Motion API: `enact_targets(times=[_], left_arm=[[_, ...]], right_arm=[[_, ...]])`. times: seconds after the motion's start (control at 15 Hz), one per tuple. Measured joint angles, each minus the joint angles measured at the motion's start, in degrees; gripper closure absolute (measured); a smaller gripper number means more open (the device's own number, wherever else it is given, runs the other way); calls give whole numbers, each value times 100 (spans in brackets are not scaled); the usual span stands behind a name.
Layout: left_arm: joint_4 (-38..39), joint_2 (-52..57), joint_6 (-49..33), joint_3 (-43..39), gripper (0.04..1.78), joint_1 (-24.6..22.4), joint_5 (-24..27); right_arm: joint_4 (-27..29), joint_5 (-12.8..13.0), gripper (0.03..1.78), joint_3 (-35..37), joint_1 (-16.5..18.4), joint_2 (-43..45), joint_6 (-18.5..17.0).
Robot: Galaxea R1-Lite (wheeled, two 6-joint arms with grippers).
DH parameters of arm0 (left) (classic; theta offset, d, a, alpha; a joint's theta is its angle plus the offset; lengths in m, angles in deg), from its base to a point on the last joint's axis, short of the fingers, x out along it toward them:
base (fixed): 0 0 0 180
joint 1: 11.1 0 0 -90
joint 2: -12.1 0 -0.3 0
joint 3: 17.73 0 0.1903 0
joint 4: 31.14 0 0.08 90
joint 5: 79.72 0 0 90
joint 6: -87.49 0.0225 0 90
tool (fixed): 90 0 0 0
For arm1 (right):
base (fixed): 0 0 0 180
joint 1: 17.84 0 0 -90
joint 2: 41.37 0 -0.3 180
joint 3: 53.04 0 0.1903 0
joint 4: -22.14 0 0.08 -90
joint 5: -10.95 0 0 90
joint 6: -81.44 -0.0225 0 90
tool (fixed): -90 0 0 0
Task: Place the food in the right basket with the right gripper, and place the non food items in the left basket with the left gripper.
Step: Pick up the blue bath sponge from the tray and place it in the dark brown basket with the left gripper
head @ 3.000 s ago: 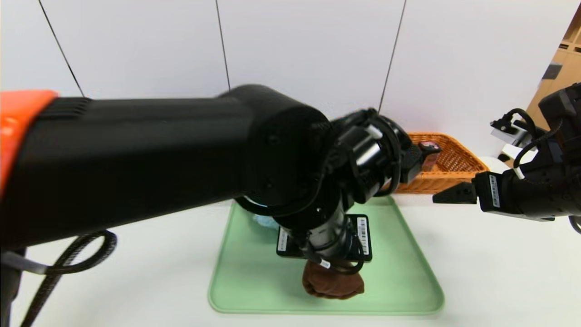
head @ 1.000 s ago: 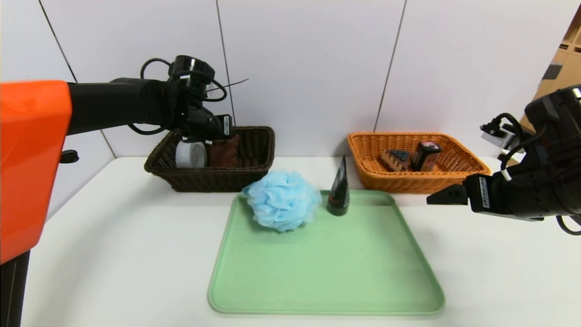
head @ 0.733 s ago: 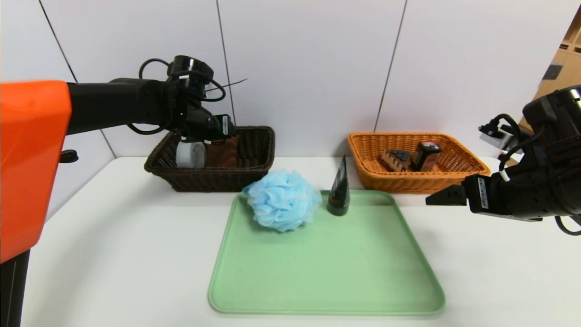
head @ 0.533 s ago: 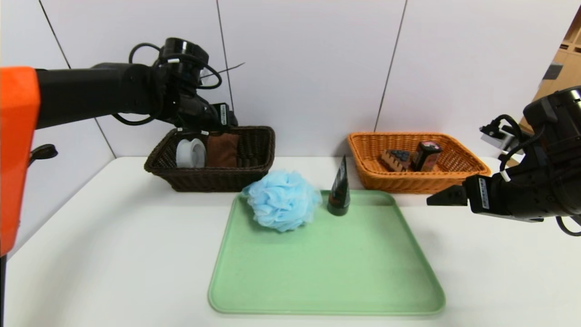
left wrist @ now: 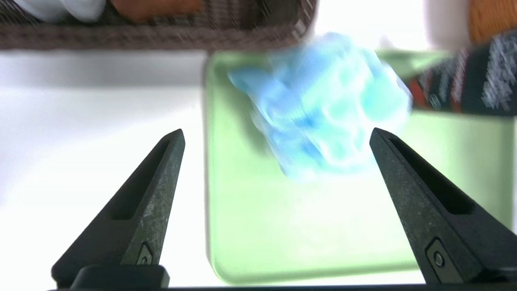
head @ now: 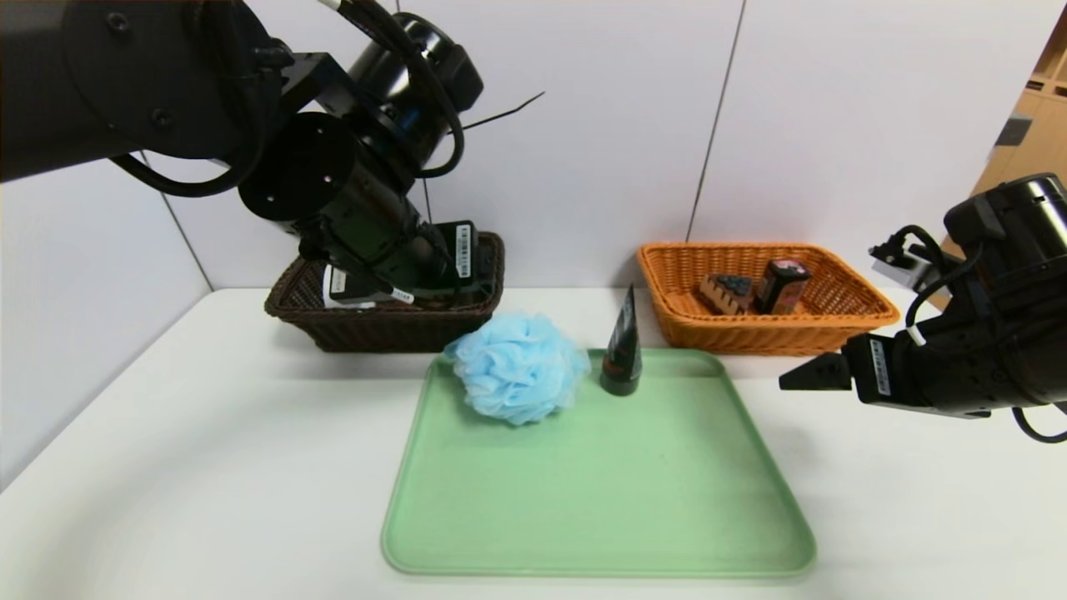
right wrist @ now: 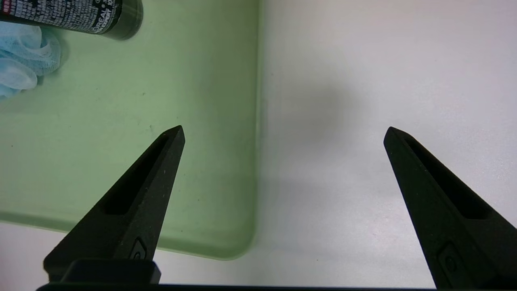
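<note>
The light-blue bath puff [head: 517, 367] and the upright black cone tube [head: 623, 346] stand at the far end of the green tray [head: 600, 500]. My left gripper [head: 417, 279] hangs open and empty in front of the dark brown left basket [head: 392, 329]. In the left wrist view it [left wrist: 276, 134] faces the puff [left wrist: 323, 101], with the towel [left wrist: 153, 6] and white tub [left wrist: 64, 6] in the basket [left wrist: 161, 36]. The cake wedge [head: 723, 292] and black carton [head: 779, 283] lie in the orange-tan right basket [head: 767, 333]. My right gripper [head: 813, 377] is open and empty right of the tray [right wrist: 284, 130].
Both baskets stand against the white back wall. The white table [head: 208, 467] spreads left and right of the tray. The right wrist view shows the tray's corner [right wrist: 226, 242], the tube [right wrist: 72, 14] and a bit of the puff [right wrist: 20, 60].
My left gripper carried the brown towel from the tray to the dark basket, let it go, then swung back toward the tray and the puff. The right arm has barely moved.
</note>
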Motion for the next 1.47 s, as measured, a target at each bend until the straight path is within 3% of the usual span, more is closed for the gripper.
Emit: enact_targets(times=[0.33, 1.47], left_arm=[[-217, -66, -232, -6, 16, 505, -7], [786, -1566, -417, -2, 13, 444, -22]], right_arm=[[0, 38, 10, 35, -172, -102, -35], [2, 55, 10, 121, -315, -146, -41]])
